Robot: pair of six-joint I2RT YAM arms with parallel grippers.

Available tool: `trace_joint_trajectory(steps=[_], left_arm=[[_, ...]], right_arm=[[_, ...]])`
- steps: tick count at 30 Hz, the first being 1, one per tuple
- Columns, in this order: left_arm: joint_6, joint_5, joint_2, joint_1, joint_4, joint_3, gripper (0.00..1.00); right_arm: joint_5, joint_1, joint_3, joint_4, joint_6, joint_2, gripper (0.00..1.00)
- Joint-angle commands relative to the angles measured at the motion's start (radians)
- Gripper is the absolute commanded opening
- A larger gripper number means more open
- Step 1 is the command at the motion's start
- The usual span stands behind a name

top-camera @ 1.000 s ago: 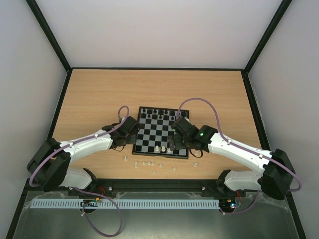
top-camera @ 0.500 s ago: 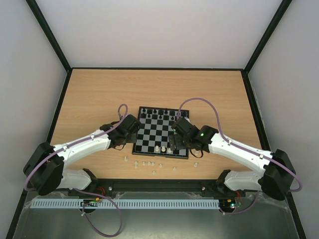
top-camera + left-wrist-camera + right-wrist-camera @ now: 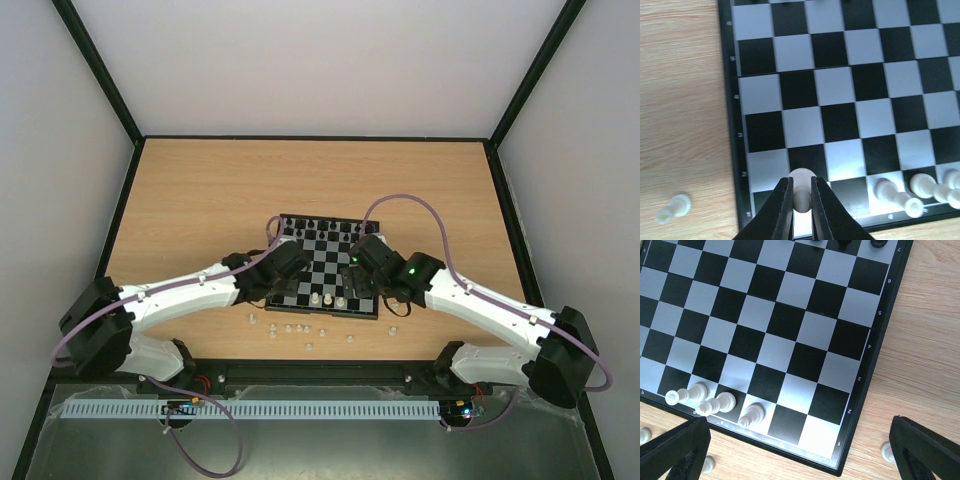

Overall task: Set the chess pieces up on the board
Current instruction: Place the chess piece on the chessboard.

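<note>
The board (image 3: 322,262) lies mid-table, with black pieces (image 3: 314,229) along its far rows. My left gripper (image 3: 292,284) hangs over the board's near-left corner. In the left wrist view this gripper (image 3: 801,200) is shut on a white piece (image 3: 803,186) above the first two ranks of the board (image 3: 840,115). Three white pieces (image 3: 920,190) stand on the near rank to its right. My right gripper (image 3: 352,286) is open and empty over the near-right part of the board (image 3: 805,360), where three white pieces (image 3: 715,404) stand on the near rank.
Several loose white pieces (image 3: 292,328) lie on the table in front of the board. One lies left of the board (image 3: 674,209); another lies by its near-right corner (image 3: 886,452). Black pieces (image 3: 845,244) stand at the far edge.
My left arm has swung right, from beside the board's left edge to over its near-left corner. My right gripper has shifted slightly.
</note>
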Motion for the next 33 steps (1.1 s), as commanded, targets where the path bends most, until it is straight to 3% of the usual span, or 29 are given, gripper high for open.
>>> trace_joint_trajectory(steps=[1, 16, 33], left_arm=[[-0.031, -0.014, 0.047, -0.06, -0.021, 0.047, 0.05], [-0.065, -0.002, 0.143, -0.16, -0.01, 0.077, 0.05], [-0.065, 0.008, 0.198, -0.172, 0.018, 0.072, 0.06]], right_arm=[[0.03, -0.008, -0.01, -0.034, 0.012, -0.03, 0.99], [0.037, -0.009, -0.013, -0.041, 0.017, -0.056, 0.99], [0.031, -0.008, -0.019, -0.036, 0.017, -0.051, 0.98]])
